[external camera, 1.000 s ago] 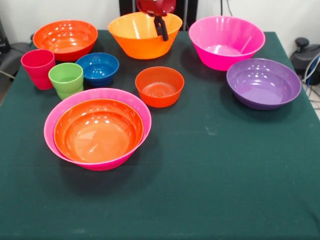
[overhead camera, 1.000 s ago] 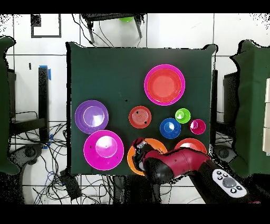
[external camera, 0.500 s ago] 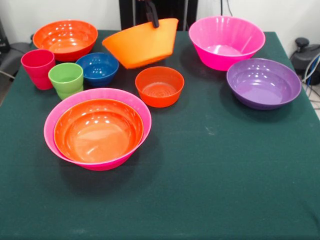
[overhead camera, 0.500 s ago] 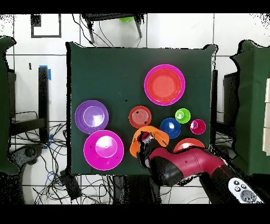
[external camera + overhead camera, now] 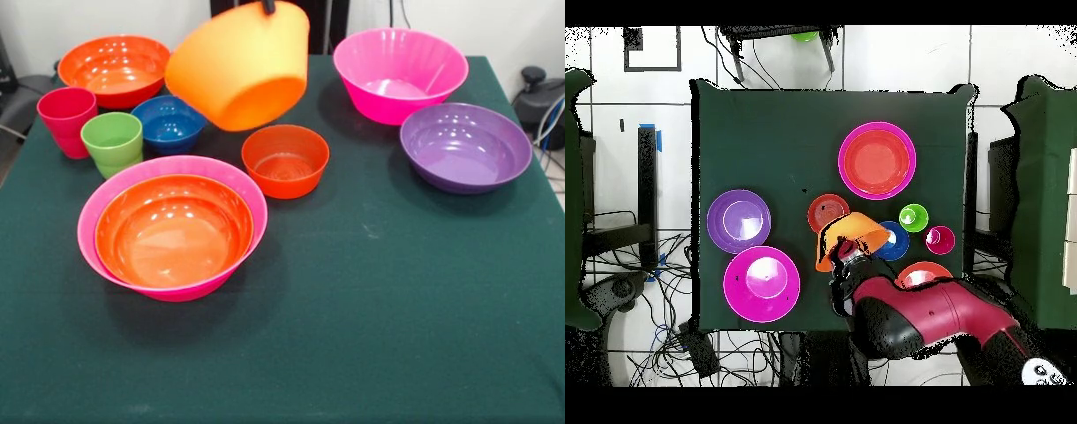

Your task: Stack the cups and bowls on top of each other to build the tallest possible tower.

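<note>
My gripper (image 5: 267, 7) is shut on the rim of the large light orange bowl (image 5: 238, 69) and holds it tilted in the air above the small blue bowl (image 5: 166, 124) and the small orange-red bowl (image 5: 285, 160). In the overhead view the gripper (image 5: 848, 253) and the light orange bowl (image 5: 852, 236) partly cover the blue bowl (image 5: 895, 244). The tower, a red-orange bowl (image 5: 173, 228) nested in a large magenta bowl (image 5: 106, 193), stands front left. The red-pink cup (image 5: 66, 120) and the lime green cup (image 5: 112, 142) stand at the left.
A second red-orange bowl (image 5: 115, 67) stands at the back left. A large magenta bowl (image 5: 399, 74) and a purple bowl (image 5: 465, 147) stand at the right. My arm (image 5: 915, 315) reaches over the table's robot-side edge.
The light orange bowl has risen off the table in my gripper, tilted over, and come towards the table's middle. The other bowls and cups have barely moved.
</note>
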You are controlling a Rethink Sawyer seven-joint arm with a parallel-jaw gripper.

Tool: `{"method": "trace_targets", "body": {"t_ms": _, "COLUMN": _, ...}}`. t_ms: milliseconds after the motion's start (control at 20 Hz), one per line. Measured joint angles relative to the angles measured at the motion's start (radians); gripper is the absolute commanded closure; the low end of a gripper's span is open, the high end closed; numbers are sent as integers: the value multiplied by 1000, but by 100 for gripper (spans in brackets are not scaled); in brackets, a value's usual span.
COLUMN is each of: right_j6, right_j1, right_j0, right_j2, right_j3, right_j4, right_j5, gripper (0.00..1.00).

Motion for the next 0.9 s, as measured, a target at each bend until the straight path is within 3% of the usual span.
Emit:
{"method": "trace_targets", "body": {"t_ms": 150, "right_j6": 0, "right_j1": -69, "right_j0": -67, "right_j2": 102, "right_j3": 26, "right_j4": 103, "right_j5": 28, "gripper": 100}}
{"method": "trace_targets", "body": {"t_ms": 400, "right_j6": 0, "right_j1": -142, "right_j0": -148, "right_j2": 235, "right_j3": 50, "right_j4": 219, "right_j5": 87, "gripper": 100}}
{"method": "trace_targets", "body": {"t_ms": 750, "right_j6": 0, "right_j1": -205, "right_j0": -204, "right_j2": 410, "right_j3": 59, "right_j4": 296, "right_j5": 145, "gripper": 100}}
{"method": "trace_targets", "body": {"t_ms": 900, "right_j6": 0, "right_j1": -207, "right_j0": -178, "right_j2": 416, "right_j3": 58, "right_j4": 290, "right_j5": 139, "gripper": 100}}
